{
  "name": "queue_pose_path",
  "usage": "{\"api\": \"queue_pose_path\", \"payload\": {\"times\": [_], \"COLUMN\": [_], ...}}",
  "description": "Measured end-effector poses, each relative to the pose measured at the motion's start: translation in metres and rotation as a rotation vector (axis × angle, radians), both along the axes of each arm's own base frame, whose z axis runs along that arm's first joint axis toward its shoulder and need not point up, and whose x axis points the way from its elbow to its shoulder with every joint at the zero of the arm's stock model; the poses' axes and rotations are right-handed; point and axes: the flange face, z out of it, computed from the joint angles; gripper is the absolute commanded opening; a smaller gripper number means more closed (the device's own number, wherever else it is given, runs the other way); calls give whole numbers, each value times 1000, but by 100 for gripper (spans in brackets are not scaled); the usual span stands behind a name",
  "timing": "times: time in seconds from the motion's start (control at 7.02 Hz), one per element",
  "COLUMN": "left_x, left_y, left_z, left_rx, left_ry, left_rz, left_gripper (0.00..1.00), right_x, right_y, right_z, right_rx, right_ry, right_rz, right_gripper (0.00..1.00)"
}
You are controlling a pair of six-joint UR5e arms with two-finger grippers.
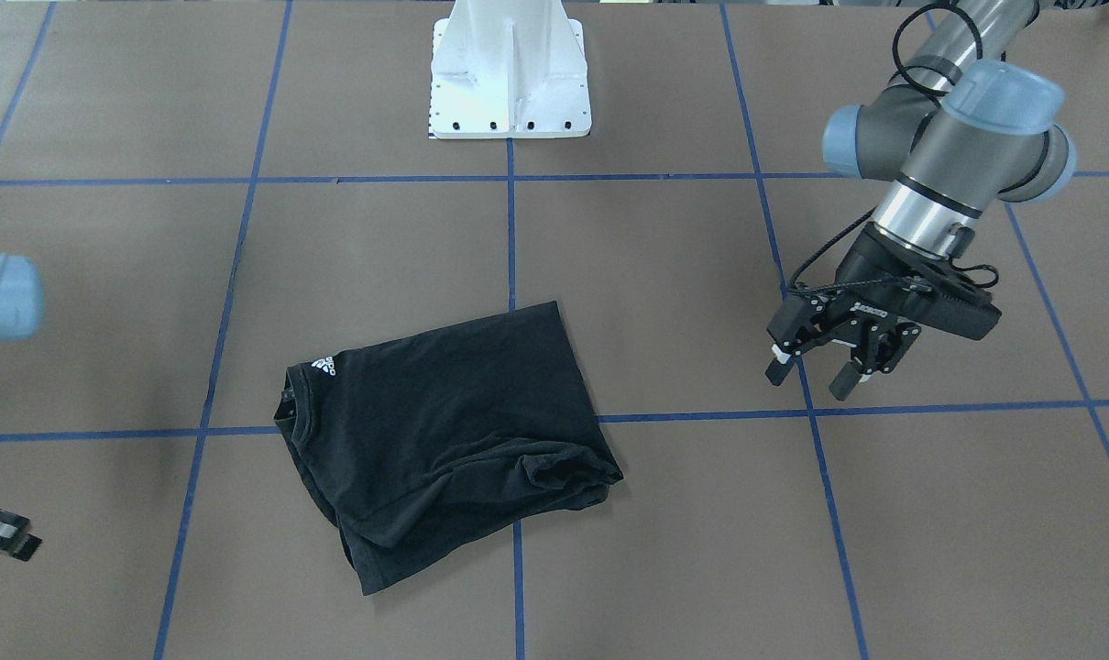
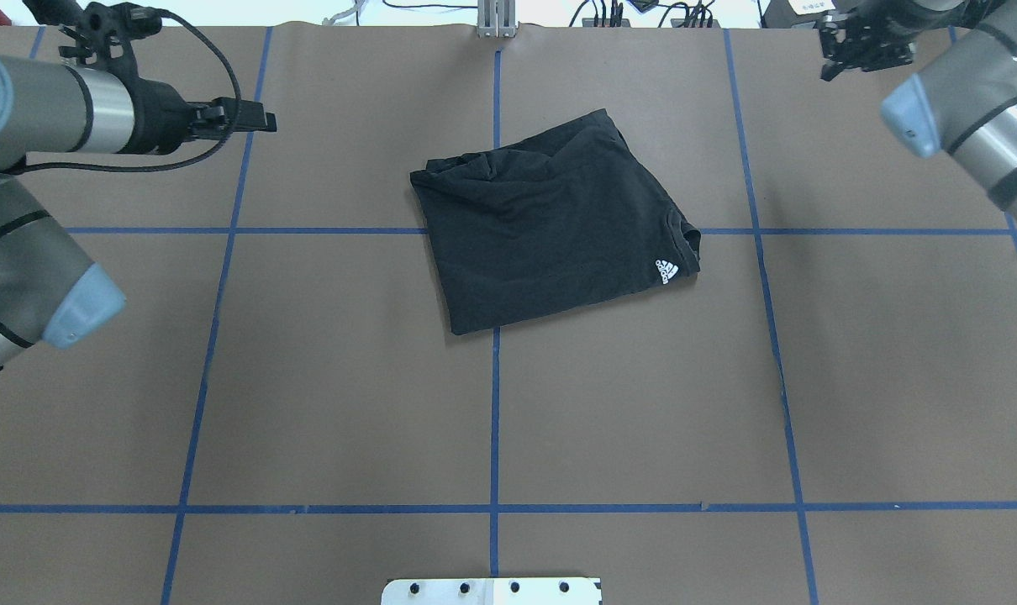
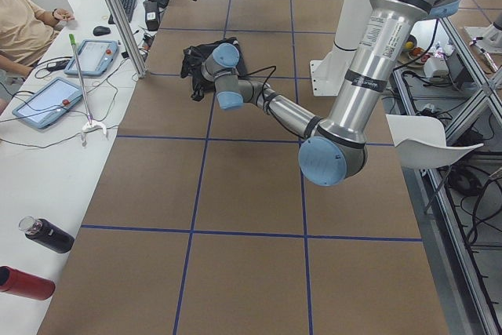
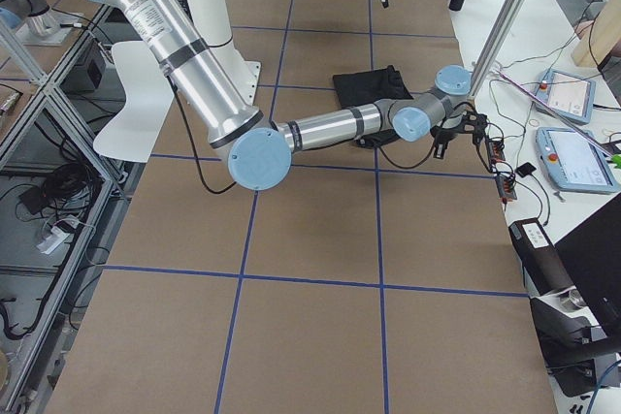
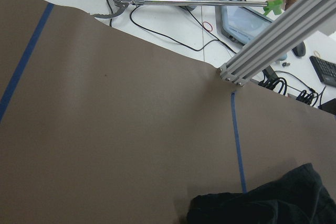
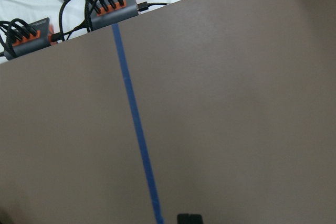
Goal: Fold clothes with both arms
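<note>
Jaws gape wide and empty on the black two-finger left gripper (image 1: 811, 378), well apart from the folded black cloth T-shirt (image 1: 444, 431); on the black right gripper (image 2: 851, 49) they are empty too, but whether open or shut I cannot tell.

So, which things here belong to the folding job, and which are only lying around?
For the job: black T-shirt; left arm; right arm.
Just lying about: two tablets; grabber stick; black bottle; red bottle; cable hubs.

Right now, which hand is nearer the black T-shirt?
Left. The left hand hangs off the T-shirt's side away from the collar; the right hand is farther, past the collar side, near the table's far edge.
</note>
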Motion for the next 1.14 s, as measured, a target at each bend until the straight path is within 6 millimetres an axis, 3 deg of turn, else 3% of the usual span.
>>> {"api": "queue_pose_path", "payload": {"times": [0.14, 0.29, 0.43, 0.57, 0.86, 1.14], "left_x": [-28, -52, -72, -98, -167, -216], "left_y": [6, 21, 38, 57, 84, 87], "left_z": [26, 53, 79, 104, 149, 177], "left_rx": [29, 44, 53, 78, 121, 77], "left_ry": [-53, -103, -156, -228, -365, -448], "left_rz": [35, 65, 93, 130, 215, 254], "left_gripper": [16, 14, 39, 97, 100, 100], "right_x": [38, 64, 85, 107, 155, 191], "right_y": [35, 80, 124, 159, 205, 229], "right_z": [22, 51, 82, 113, 168, 194], "right_rx": [25, 43, 61, 89, 135, 125], "right_ry": [16, 36, 57, 80, 111, 110], "right_rz": [-41, -83, -129, -185, -271, -312], "right_gripper": [100, 100, 100, 100, 100, 100]}}
